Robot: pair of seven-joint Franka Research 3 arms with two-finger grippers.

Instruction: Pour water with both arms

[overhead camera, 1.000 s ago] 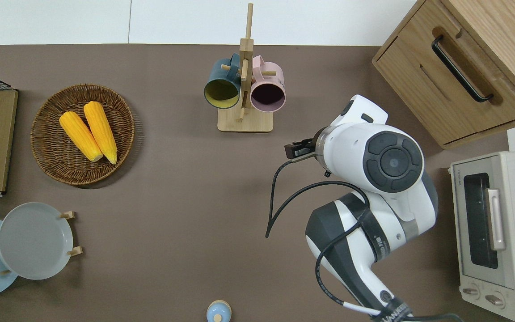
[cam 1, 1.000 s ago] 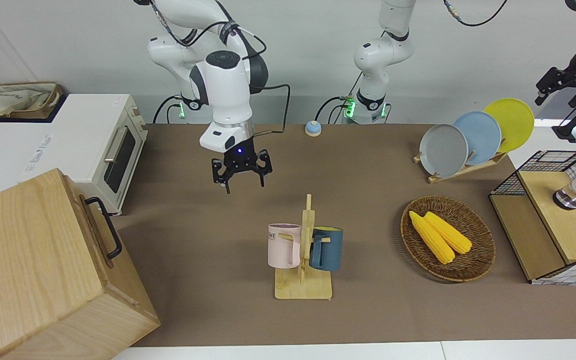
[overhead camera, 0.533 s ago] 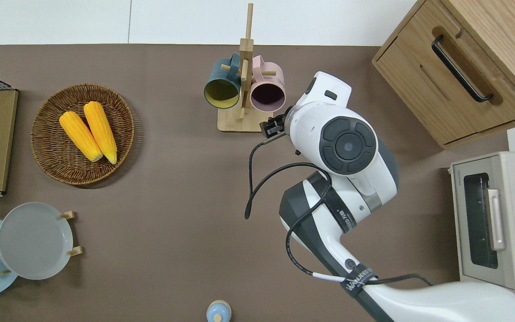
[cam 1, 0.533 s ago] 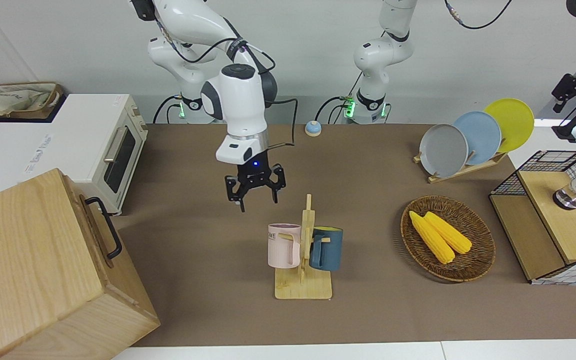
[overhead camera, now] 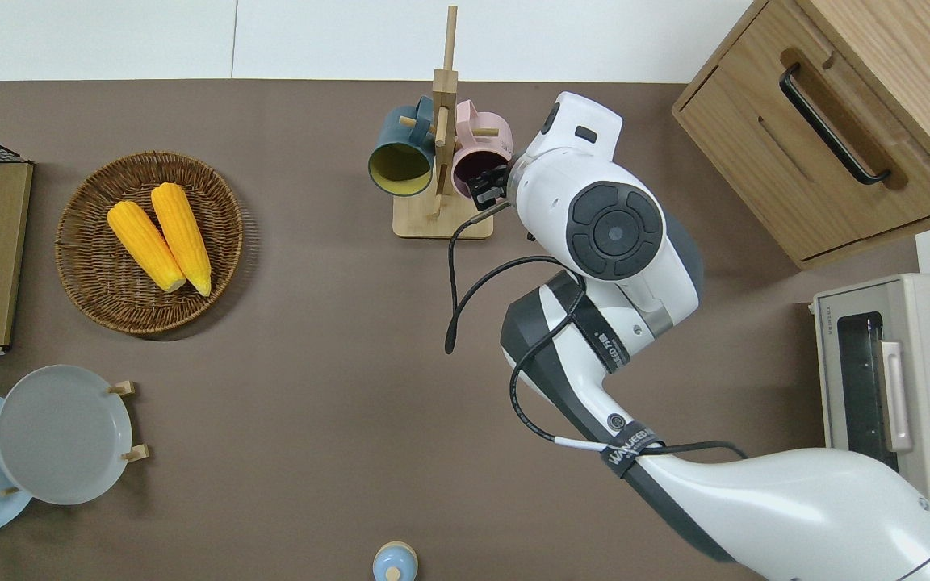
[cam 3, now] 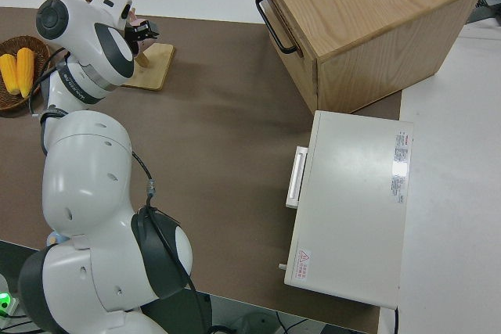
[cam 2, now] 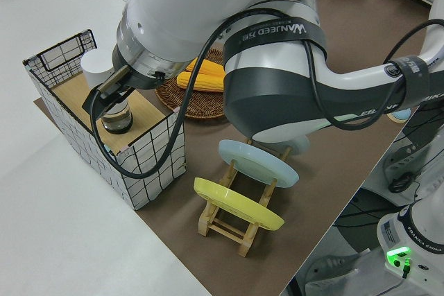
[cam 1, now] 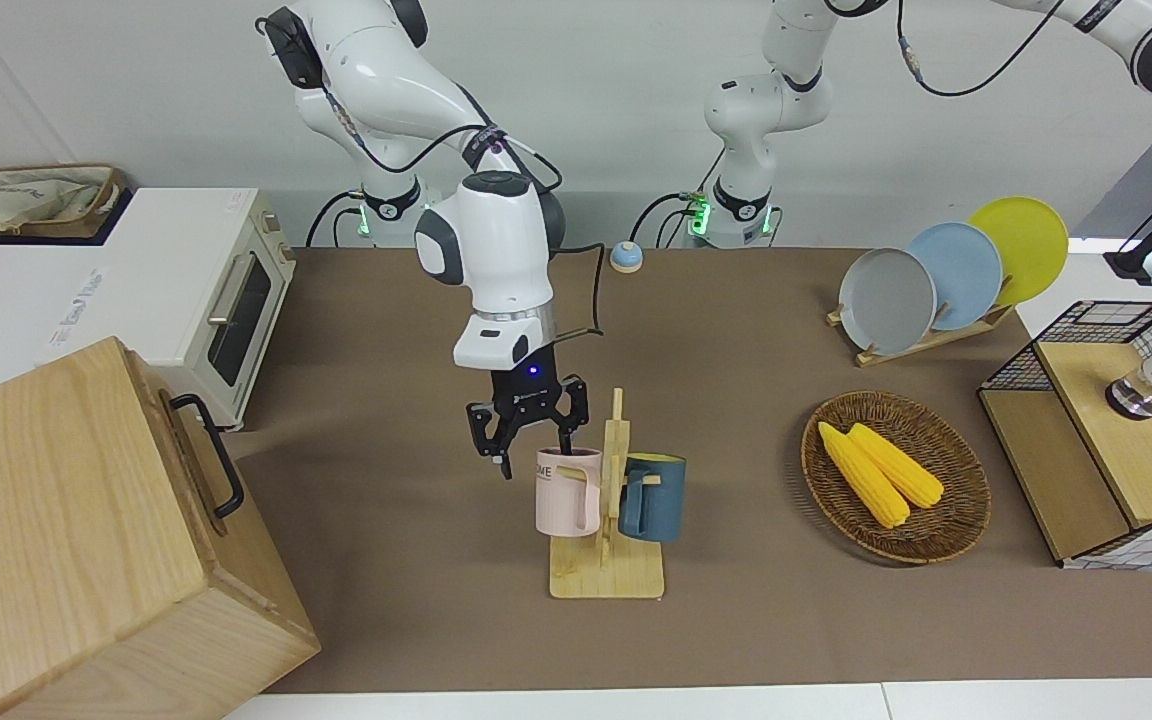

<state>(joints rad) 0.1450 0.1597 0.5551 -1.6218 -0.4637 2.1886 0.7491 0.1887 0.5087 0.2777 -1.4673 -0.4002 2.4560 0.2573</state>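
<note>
I had the right gripper [cam 1: 534, 447] pointing down at the pink mug [cam 1: 567, 491], which hung by its handle on the wooden mug rack [cam 1: 607, 570] beside the dark blue mug [cam 1: 653, 497], out toward the table edge farthest from the robots. Its jaws stood spread wide and held nothing. In the front view one fingertip sat at the pink mug's rim while the other hung just off the mug's side toward the right arm's end of the table, so the near wall of the mug lay roughly between the jaws; I could not tell whether either finger touched it. From overhead, the right gripper [overhead camera: 488, 183] showed only as a black edge over the pink mug's [overhead camera: 477, 161] mouth, the rest hidden under the wrist. The left arm reached out toward the wire-sided shelf [cam 1: 1108, 440] at its end of the table, where a small glass jar [cam 1: 1134, 392] stood on the wooden top; its gripper was only partly in the front view, and in the left side view I could not tell how its jaws stood.
</note>
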